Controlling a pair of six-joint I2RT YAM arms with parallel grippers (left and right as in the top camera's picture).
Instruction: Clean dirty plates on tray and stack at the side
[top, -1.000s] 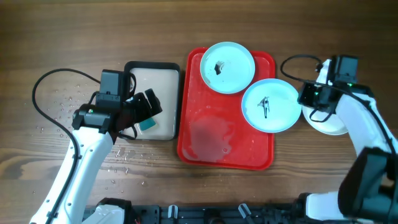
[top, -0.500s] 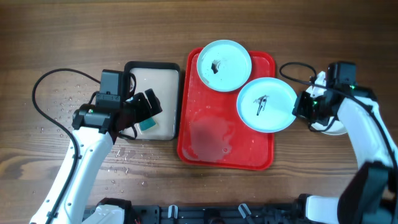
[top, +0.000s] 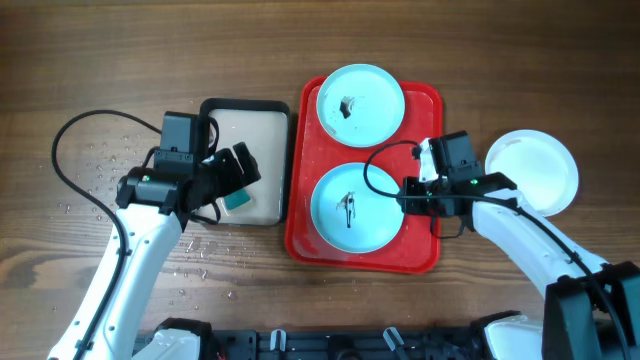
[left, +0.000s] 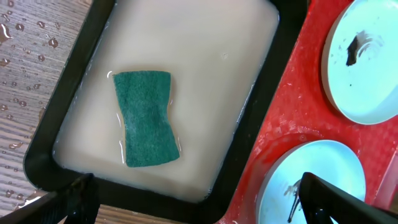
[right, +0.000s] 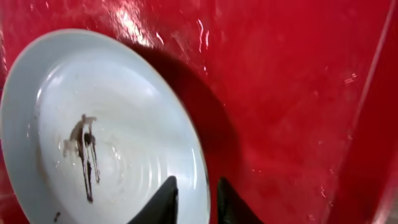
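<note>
Flatness matters: right gripper (top: 406, 194), opening at the right rim of the near plate (top: 345, 225), should leave it level on the tray (top: 421, 250) when releasing.

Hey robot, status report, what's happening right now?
Left end effector open over sponge tray. Right end effector letting go of smeared plate, on red tray. Nothing blocking.
</note>
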